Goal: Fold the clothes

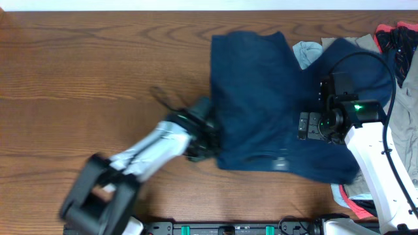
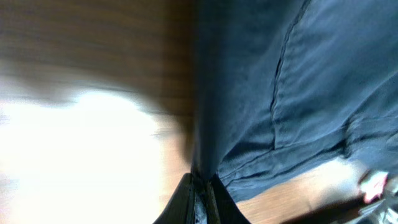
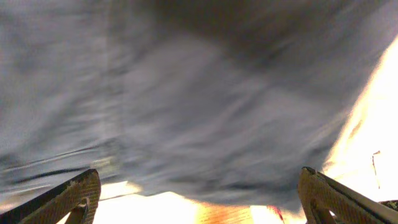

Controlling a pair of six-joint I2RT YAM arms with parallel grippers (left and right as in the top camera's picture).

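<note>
Left fingers (image 2: pixel 184 200) clenched on edge of dark blue shorts (image 2: pixel 292 81), cloth pinched between them. Seen from above, grip sits at lower left corner of shorts, near middle of wooden surface (image 1: pixel 98 65). Shorts lie spread over right half of surface, from far edge almost to near edge. Right fingers (image 3: pixel 79 191) spread wide, nothing between them, low over right part of shorts. Pale blue-grey cloth (image 1: pixel 305 52) peeks out by far edge. Red cloth (image 1: pixel 398 32) in far right corner.
</note>
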